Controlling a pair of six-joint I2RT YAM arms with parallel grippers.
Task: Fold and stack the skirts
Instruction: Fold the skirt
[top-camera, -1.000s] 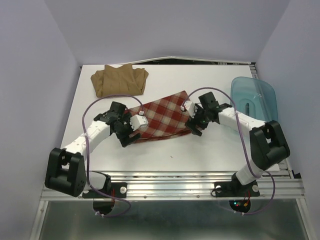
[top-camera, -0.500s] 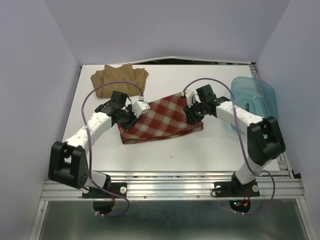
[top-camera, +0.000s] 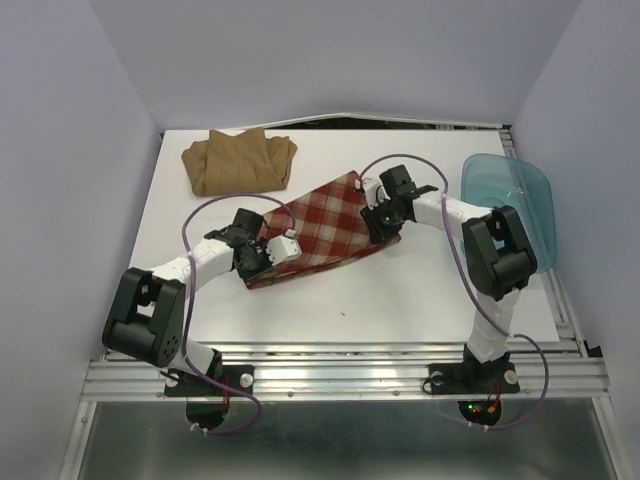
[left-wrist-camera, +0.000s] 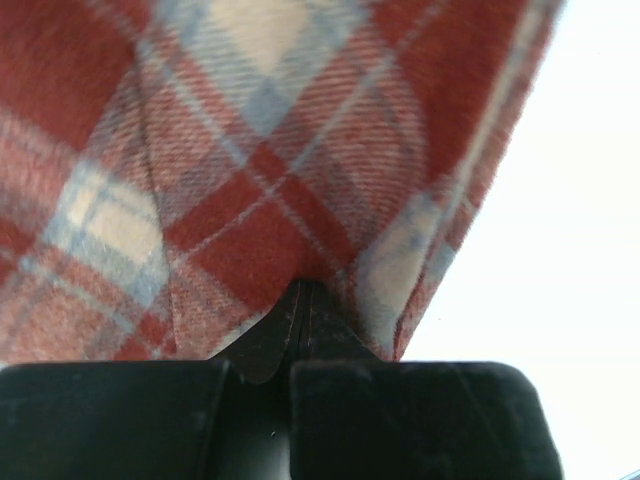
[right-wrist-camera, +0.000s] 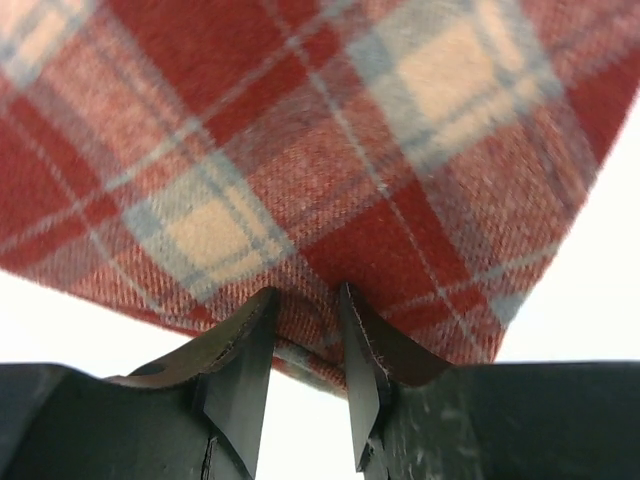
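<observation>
On the white table (top-camera: 420, 300) the plaid skirt (top-camera: 325, 228) lies mid-table, its long axis slanting from near-left to far-right, one corner pointing at the back edge. The tan skirt (top-camera: 238, 160) sits folded in the far-left corner, well apart, its length running left to right. My left gripper (top-camera: 262, 255) is pinched tight on the plaid skirt's near-left end, and my right gripper (top-camera: 378, 222) is part open at its far-right end.

A robotics lab test cell is showing: plain lavender walls (top-camera: 60, 150) are enclosing a white table (top-camera: 400, 300), aluminium rails (top-camera: 350, 372) running at 6 o'clock.
</observation>
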